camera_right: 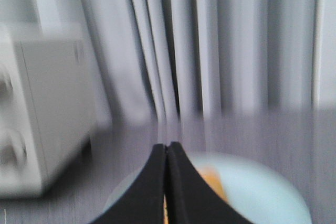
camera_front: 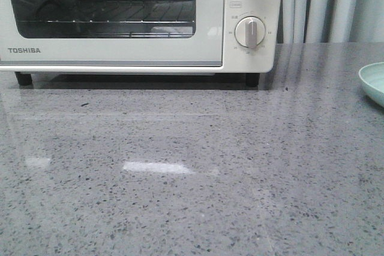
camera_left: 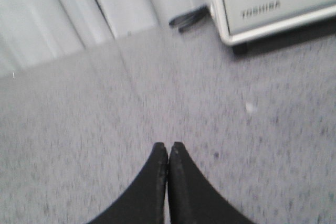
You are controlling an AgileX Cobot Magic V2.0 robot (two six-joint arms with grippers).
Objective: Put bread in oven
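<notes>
The white TOSHIBA oven (camera_front: 138, 52) stands at the back left of the grey table with its glass door shut; it also shows in the left wrist view (camera_left: 273, 9) and, blurred, in the right wrist view (camera_right: 47, 108). The bread (camera_right: 212, 179) shows only as an orange patch in a pale green dish (camera_right: 262, 192), mostly hidden behind my right gripper (camera_right: 168, 145), which is shut and empty above the dish. My left gripper (camera_left: 168, 145) is shut and empty over bare table, in front of the oven's left corner. Neither gripper shows in the front view.
The pale green dish's rim (camera_front: 373, 82) shows at the right edge of the front view. A dark cable (camera_left: 189, 18) lies behind the oven. Pale curtains (camera_right: 220, 40) hang behind the table. The speckled grey tabletop (camera_front: 192, 172) spreads in front of the oven.
</notes>
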